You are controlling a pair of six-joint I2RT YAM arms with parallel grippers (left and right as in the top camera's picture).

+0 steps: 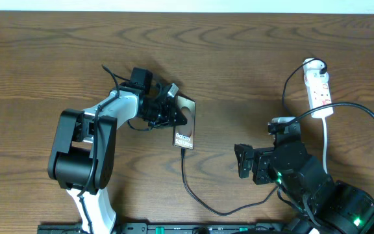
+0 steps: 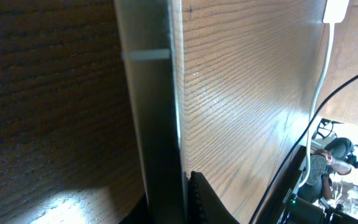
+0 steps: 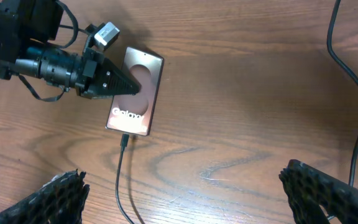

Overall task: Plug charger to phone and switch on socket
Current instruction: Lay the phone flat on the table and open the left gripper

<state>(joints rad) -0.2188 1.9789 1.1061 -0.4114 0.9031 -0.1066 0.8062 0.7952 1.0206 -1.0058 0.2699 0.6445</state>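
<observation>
— Phone first: where was it, and why was it held that way?

— We saw the left arm, the bulkiest thing on the table, stretched toward the middle. The left gripper was clamped on a long edge of the phone. In the left wrist view the phone showed as an edge-on slab between the fingers. We judged that grip to be a brace against the push of a plug.

— And the other side?

— The right gripper hovered with its fingers spread wide and nothing between them. It was well apart from the phone, nearer the socket at the far right. We took that as readiness for the switch.

— The charger?

— The charger trailed from the phone's lower end in a loop toward the right arm. Its small tip met that end and seemed seated, as far as we could judge. A black plug sat at the socket's far end. We could not tell whether the red switches were on.

— The surface, the room?

— The table was brown wood grain, with a pale strip of wall behind it. We saw only blurred clutter past the near edge.
</observation>
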